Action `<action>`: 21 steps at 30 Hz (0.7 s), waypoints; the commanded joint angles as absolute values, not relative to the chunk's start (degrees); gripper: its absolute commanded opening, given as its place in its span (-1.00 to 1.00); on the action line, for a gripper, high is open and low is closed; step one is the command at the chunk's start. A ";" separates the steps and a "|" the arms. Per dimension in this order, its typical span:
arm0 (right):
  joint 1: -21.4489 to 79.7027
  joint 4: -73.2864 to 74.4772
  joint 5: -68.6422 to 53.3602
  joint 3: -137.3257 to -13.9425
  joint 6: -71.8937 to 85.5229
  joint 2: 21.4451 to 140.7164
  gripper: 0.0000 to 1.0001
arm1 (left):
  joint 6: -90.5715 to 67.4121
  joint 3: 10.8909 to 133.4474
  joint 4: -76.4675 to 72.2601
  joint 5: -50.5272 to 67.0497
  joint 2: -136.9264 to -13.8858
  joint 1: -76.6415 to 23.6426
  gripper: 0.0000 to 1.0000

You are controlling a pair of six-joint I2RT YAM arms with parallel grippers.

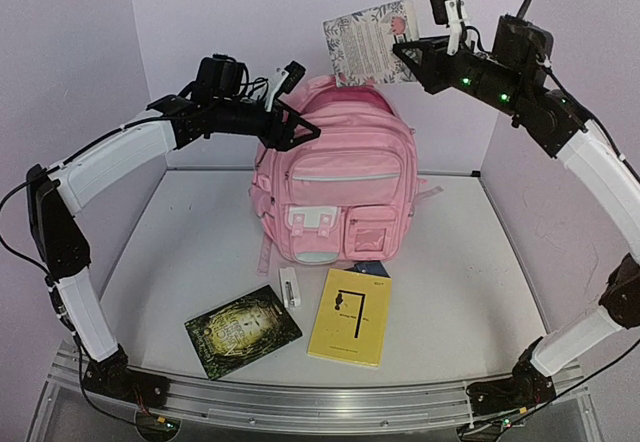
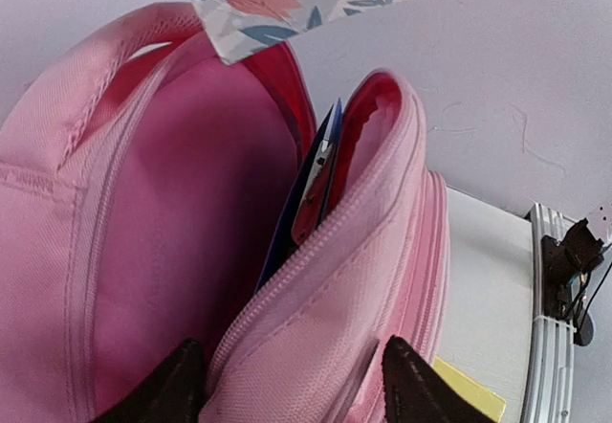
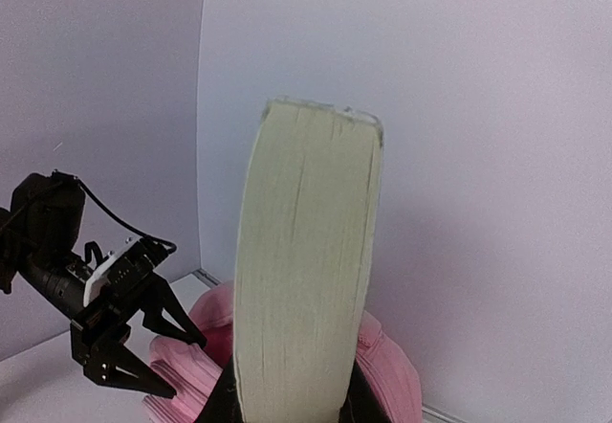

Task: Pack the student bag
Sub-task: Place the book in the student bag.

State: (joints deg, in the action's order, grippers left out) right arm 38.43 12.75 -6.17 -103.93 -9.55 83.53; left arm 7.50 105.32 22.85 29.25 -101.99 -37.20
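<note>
Pink fabric backpack (image 1: 335, 197) stands upright mid-table, main zip open. Left gripper (image 1: 300, 138) is at the top rim, jaws apart. Right gripper (image 1: 402, 52) is clamped on a floral book (image 1: 365, 40) above the opening. Dark book (image 1: 242, 330) and yellow book (image 1: 350, 317) lie in front.

Left wrist: fingers straddle the opening's front wall, no bite visible. Blue flat item (image 2: 325, 141) sits inside.

Right wrist: book's page edge fills the view, bag below.

Bag looks soft, floppy and light, so the mouth will likely sag. Take hold at the zip rim or top handle, not the panels.
</note>
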 commanded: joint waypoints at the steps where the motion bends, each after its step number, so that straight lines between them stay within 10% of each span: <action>1: 37.38 13.43 -12.82 -108.30 -13.78 81.24 -1.00 | 11.54 97.74 18.87 30.09 -96.37 -37.72 -0.02; 9: 35.44 23.23 -20.04 -112.16 -17.31 83.01 -1.00 | 15.59 92.48 23.41 35.93 -92.45 -37.73 -0.98; 21: 34.05 41.13 -30.46 -125.50 -22.18 90.96 -1.00 | 31.17 97.98 36.69 38.48 -91.06 -37.29 -1.00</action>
State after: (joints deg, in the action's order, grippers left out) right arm 34.28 38.06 -26.14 -119.89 -18.88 88.94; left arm 25.49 94.52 27.06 35.54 -93.54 -37.80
